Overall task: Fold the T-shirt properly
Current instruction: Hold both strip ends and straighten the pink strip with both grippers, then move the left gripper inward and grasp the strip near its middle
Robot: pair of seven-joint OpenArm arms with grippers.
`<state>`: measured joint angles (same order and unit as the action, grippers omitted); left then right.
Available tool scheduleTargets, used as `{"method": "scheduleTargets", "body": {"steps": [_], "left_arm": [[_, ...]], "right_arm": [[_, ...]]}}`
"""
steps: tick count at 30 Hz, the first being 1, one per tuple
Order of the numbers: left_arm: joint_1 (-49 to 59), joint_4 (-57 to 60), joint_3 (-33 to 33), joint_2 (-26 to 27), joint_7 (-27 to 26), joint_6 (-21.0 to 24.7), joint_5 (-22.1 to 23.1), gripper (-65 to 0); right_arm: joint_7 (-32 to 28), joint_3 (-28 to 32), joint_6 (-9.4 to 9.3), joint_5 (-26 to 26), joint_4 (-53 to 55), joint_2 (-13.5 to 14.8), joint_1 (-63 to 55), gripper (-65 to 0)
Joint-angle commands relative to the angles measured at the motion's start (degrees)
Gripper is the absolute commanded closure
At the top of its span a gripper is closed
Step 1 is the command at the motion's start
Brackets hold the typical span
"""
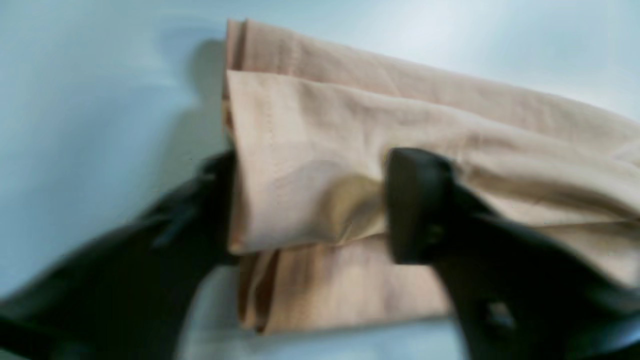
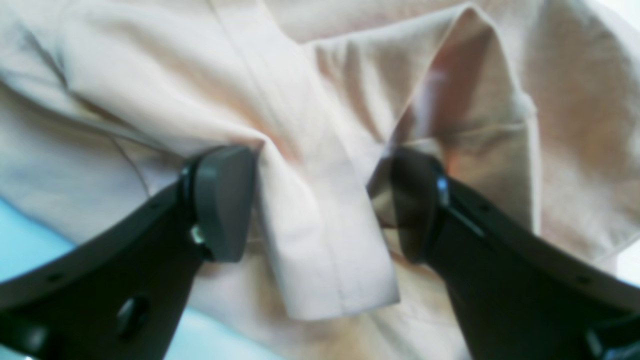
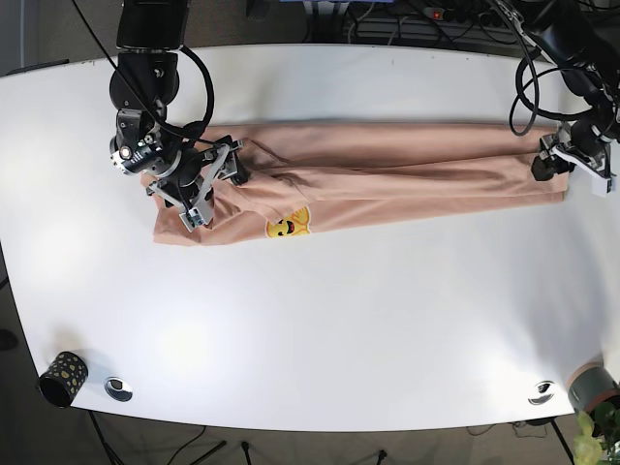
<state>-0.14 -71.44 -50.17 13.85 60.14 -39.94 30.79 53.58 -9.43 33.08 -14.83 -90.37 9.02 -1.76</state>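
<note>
A peach T-shirt lies on the white table as a long strip running left to right, with a yellow smiley print at its lower left. At the strip's right end, my left gripper is open; its fingers straddle the layered hem, one finger resting on the cloth. Over the bunched left end, my right gripper is also open, and a folded flap of the T-shirt sits loose between its fingers.
A black dotted cup and a small metal disc sit at the table's front left corner. Another disc and a grey cup are at the front right. Cables run behind the far edge.
</note>
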Motion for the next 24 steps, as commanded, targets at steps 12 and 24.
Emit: {"method": "scheduleTargets", "body": {"steps": [12, 24], "left_arm": [[1.86, -12.21, 6.52, 0.7, 0.56, -0.06, -0.41, -4.9], [4.14, -30.14, 28.06, -0.62, 0.56, -0.06, -0.59, -4.7]], "right_arm": [[-0.35, -0.37, 0.02, -0.25, -1.11, -1.15, 0.57, -40.9], [-0.35, -0.37, 0.02, -0.25, -1.11, -1.24, 0.57, -40.9]]}}
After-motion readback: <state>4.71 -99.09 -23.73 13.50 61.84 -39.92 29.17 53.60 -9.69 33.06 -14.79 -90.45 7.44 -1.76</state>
